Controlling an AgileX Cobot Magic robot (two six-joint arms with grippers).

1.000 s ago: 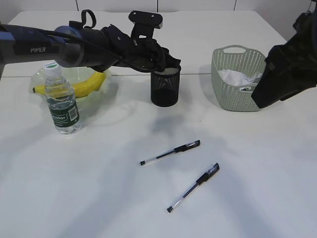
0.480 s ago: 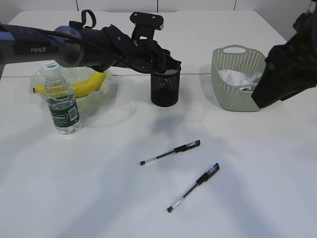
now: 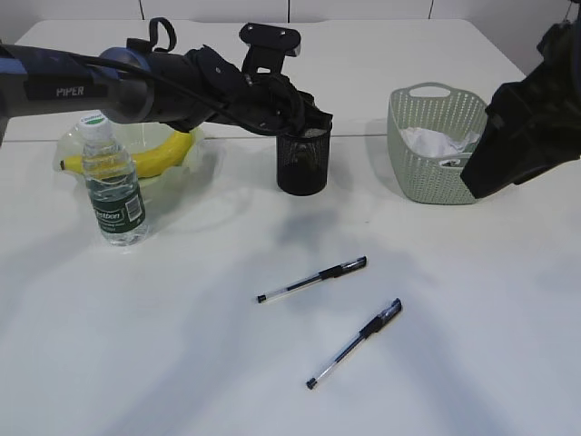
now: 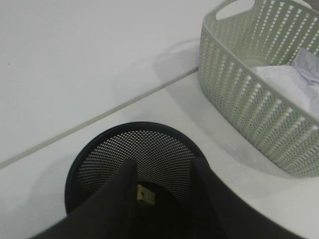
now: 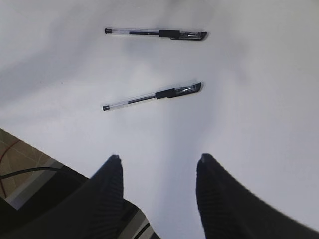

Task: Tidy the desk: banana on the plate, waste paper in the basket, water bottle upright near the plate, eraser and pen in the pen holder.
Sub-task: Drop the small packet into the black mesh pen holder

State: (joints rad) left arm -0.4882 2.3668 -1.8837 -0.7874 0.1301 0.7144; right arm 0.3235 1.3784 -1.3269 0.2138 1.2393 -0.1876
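Exterior view — both pens (image 3: 311,279) (image 3: 354,343) flat, caps up-right, roughly parallel.

Left pincer (image 3: 313,123) over pen holder (image 3: 302,163); 2 pens (image 3: 312,279) on desk (image 3: 182,345).

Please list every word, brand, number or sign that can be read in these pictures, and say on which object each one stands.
"PIPER": white letters on the left arm, exterior view.
Water bottle label: white print on dark green, too blurred to read.
The two pens: small marks near the clips, too small to read.
Nothing readable on the pen holder, basket or plate.
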